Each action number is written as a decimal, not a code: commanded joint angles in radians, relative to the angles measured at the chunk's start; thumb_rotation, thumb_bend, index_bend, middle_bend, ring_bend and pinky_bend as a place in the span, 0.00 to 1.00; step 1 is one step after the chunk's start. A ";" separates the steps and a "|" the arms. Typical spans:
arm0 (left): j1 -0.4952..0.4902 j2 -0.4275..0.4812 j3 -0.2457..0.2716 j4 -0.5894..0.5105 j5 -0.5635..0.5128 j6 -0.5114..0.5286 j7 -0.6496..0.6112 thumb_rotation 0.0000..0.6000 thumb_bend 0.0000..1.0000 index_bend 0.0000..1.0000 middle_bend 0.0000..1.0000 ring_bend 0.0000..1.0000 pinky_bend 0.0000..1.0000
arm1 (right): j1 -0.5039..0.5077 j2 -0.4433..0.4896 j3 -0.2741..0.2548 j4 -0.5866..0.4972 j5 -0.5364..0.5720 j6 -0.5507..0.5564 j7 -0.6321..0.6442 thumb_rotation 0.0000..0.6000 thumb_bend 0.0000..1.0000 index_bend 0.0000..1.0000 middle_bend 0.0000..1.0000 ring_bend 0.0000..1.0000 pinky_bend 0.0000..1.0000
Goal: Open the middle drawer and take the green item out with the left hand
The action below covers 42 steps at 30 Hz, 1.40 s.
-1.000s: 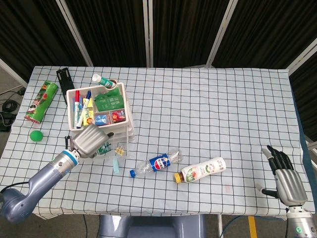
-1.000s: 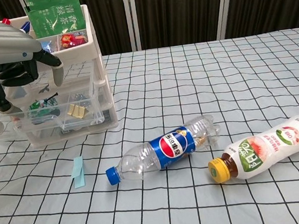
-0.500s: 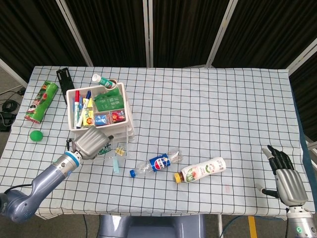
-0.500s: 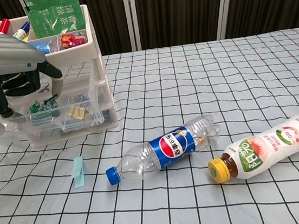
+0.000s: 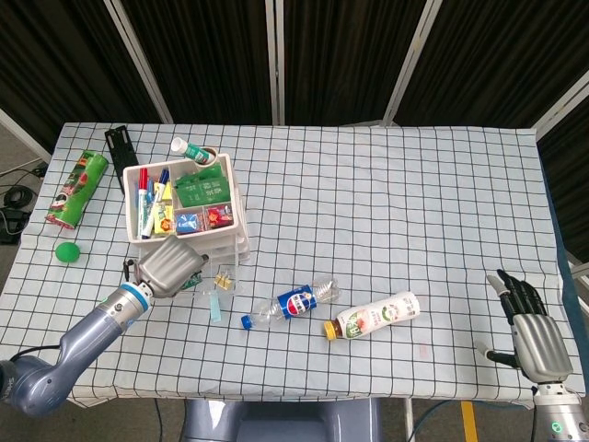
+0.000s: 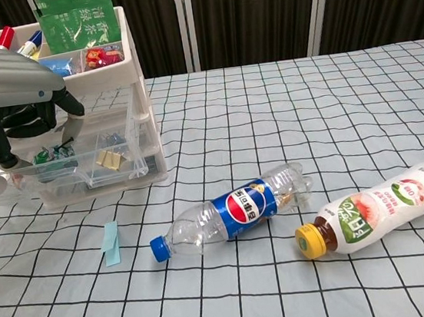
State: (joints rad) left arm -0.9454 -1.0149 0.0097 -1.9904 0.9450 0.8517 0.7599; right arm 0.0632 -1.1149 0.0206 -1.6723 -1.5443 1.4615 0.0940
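Observation:
A white drawer unit stands at the table's left, its top tray full of pens and packets. Its clear middle drawer is pulled out toward me. A small green item lies inside it, beside yellow clips. My left hand hangs over the open drawer with its thumb and a finger reaching down on either side of the green item, still apart from each other. My right hand rests open at the table's front right edge, holding nothing.
A Pepsi bottle and a yellow-capped drink bottle lie in front of the unit to its right. A pale blue strip lies near the drawer. A green can and a green ball sit at the far left.
My left hand has sunk lower into the open drawer and its finger has curled in toward the green item. The right hand has not moved.

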 commanded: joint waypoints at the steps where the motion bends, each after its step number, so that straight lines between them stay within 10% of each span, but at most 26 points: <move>1: -0.001 0.001 0.001 -0.003 0.001 0.003 -0.002 1.00 0.21 0.48 0.82 0.74 0.72 | 0.000 0.000 0.000 0.000 0.000 0.000 0.000 1.00 0.04 0.00 0.00 0.00 0.00; 42: -0.006 0.032 0.010 -0.034 0.013 0.047 -0.039 1.00 0.37 0.52 0.82 0.74 0.72 | -0.001 0.003 -0.001 -0.002 0.000 0.000 0.004 1.00 0.04 0.00 0.00 0.00 0.00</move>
State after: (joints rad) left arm -0.9517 -0.9836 0.0203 -2.0240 0.9575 0.8981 0.7219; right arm 0.0625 -1.1120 0.0199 -1.6745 -1.5442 1.4613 0.0984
